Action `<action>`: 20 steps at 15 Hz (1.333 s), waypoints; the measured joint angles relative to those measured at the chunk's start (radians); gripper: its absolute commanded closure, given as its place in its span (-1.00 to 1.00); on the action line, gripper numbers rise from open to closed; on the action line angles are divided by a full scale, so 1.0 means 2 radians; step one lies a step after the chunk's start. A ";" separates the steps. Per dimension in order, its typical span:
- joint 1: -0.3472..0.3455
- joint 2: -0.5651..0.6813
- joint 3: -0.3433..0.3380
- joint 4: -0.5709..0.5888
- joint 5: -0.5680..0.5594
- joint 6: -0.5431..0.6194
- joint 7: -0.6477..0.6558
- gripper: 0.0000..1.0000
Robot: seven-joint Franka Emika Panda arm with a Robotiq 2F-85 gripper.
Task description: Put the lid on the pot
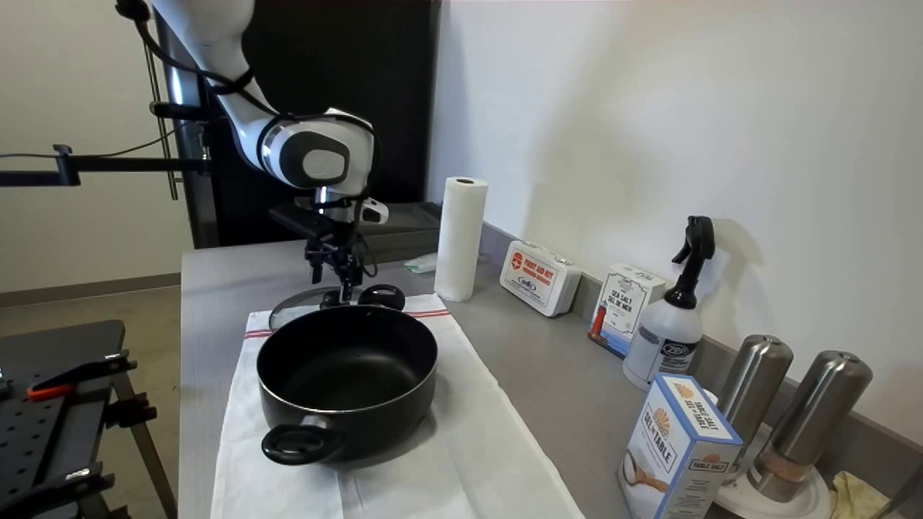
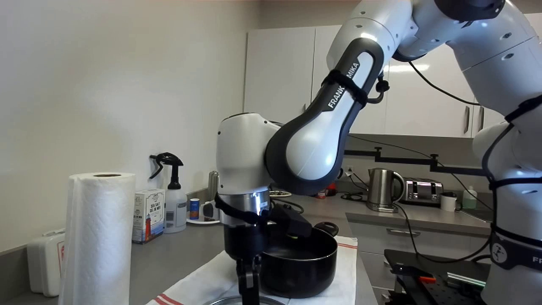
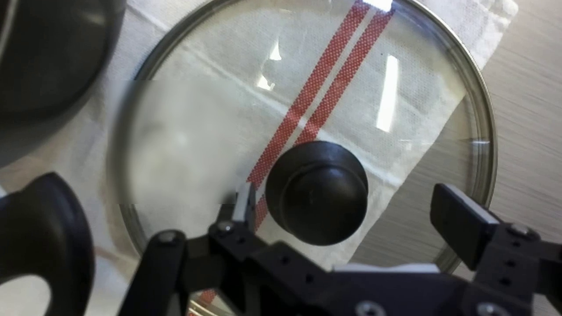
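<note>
The pot (image 1: pixel 360 425) stands upright on a white towel, its dark inside uncovered; it also shows in an exterior view (image 2: pixel 300 273) and at the left of the wrist view (image 3: pixel 48 57). The glass lid (image 3: pixel 325 87) lies flat beside the pot, partly on the towel and partly over the counter. Its dark knob (image 3: pixel 318 193) points up. In both exterior views the lid (image 1: pixel 288 313) (image 2: pixel 224 301) is partly hidden. My gripper (image 3: pixel 344 199) is open above the lid, its fingers on either side of the knob, apart from it. It points down in both exterior views (image 1: pixel 333 277) (image 2: pixel 247 281).
A pot handle (image 3: pixel 48 237) sits close to the left finger. A paper towel roll (image 1: pixel 461 238), first aid kit (image 1: pixel 539 277), spray bottle (image 1: pixel 663 339), salt box (image 1: pixel 678 447) and steel canisters (image 1: pixel 811 411) stand along the wall. The towel (image 1: pixel 469 461) lies under the pot.
</note>
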 measured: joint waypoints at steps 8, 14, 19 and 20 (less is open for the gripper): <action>0.001 0.011 0.000 0.006 -0.007 0.000 -0.002 -0.50; 0.001 0.015 -0.001 0.011 -0.008 0.000 -0.003 0.26; 0.001 0.016 -0.003 0.013 -0.009 0.000 -0.007 0.50; 0.001 0.016 -0.003 0.014 -0.009 0.000 -0.008 0.50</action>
